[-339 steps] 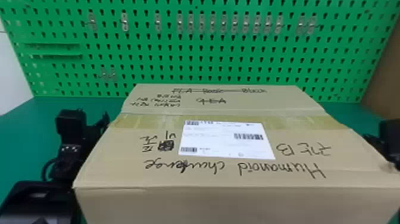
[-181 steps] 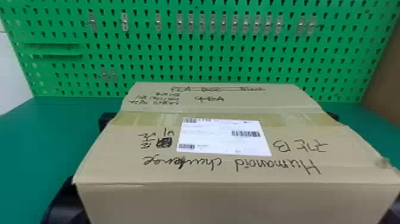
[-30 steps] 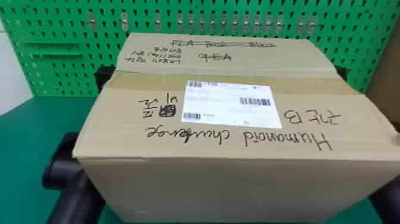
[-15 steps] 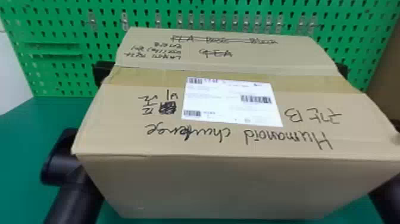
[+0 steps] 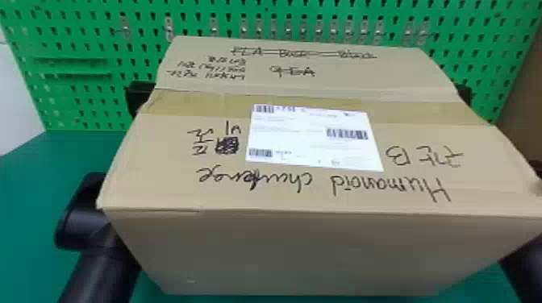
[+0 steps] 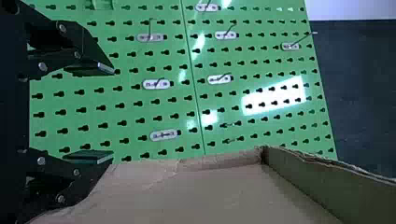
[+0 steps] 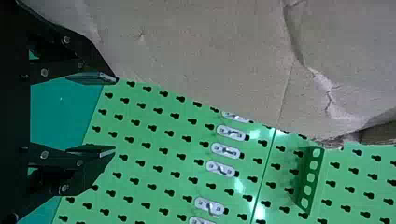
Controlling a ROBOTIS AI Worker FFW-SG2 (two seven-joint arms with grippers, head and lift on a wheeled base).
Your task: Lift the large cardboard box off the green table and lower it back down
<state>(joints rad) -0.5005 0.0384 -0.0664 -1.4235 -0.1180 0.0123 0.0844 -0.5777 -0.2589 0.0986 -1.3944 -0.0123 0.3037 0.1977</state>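
Note:
The large cardboard box [image 5: 282,250] is raised over the green table [image 5: 32,193], its labelled top facing up, held between the two arms. At its left side, toward the back, part of my left gripper [image 5: 137,94] shows; part of my right gripper [image 5: 465,93] is behind its right edge. In the left wrist view my left gripper [image 6: 112,113] is open with nothing between its fingers, one finger against or close beside the box [image 6: 224,196]. My right gripper [image 7: 115,115] is likewise open and unfilled, one finger by the box's creased side [image 7: 196,51].
A green pegboard [image 5: 80,108] with metal hooks stands behind the box. Green table surface shows left of the box. A brown panel [image 5: 520,100] rises at the far right.
The arms came in from the sides to the box, and it rose well up from the table, covering more pegboard. Over the last half second it has risen only slightly.

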